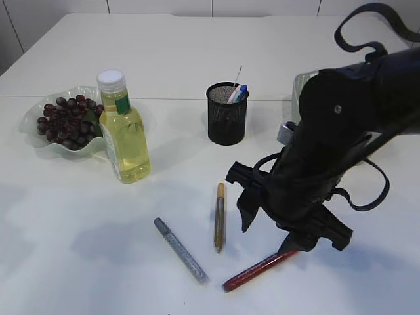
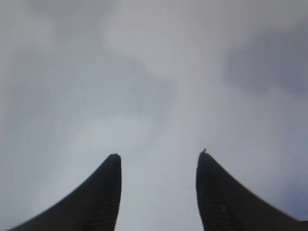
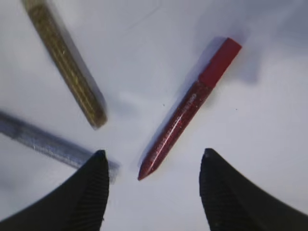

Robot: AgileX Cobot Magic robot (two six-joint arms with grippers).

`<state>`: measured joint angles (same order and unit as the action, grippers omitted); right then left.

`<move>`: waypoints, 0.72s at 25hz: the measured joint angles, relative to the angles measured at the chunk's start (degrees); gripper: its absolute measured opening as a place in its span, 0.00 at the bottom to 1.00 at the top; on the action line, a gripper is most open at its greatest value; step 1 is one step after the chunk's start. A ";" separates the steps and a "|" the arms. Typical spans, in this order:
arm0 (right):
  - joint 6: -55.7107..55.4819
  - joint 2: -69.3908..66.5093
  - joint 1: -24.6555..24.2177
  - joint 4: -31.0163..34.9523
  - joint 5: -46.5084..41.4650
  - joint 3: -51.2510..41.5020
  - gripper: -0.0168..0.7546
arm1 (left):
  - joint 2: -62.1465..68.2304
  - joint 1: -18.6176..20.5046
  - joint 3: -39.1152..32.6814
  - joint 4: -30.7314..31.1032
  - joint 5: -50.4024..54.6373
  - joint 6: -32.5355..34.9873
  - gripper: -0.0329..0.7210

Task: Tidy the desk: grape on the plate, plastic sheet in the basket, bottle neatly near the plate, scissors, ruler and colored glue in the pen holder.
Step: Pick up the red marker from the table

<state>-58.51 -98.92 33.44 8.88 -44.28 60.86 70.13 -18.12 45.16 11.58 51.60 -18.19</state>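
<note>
The step in hand looks to be the pick-up of the red glitter glue pen, so the right gripper should come straight down with its jaws straddling the barrel across its width, not along it, and close near the middle so the tube does not swing when lifted. A slight turn of the wrist would square the jaws to the slanted barrel.

That gripper stands well open and holds nothing. The red pen lies flat on the white table just ahead of the jaws, its pointed tip between them and its cap end slanting away to the right. The gold glitter glue pen lies ahead to the left, and the silver glitter glue pen runs beside the left jaw, near enough to be knocked.

The black mesh pen holder stands well beyond the gripper.

The left gripper is partly open and empty over bare table.
</note>
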 joint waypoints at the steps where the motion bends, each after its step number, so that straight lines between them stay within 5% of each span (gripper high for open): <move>1: -3.90 -0.37 0.00 -1.42 0.26 0.00 0.63 | 0.00 0.00 0.00 0.00 0.00 0.00 0.53; 7: -19.51 -2.80 0.00 -4.78 -2.61 -0.09 0.63 | 0.00 0.00 0.00 -0.10 -0.14 0.00 0.53; 18: -20.97 -2.79 0.00 -10.18 -3.10 -0.09 0.63 | 0.00 0.00 0.00 -0.34 -0.39 0.03 0.53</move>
<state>-79.48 -101.71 33.44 -1.30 -47.38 60.77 70.13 -18.12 45.16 11.25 51.21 -18.15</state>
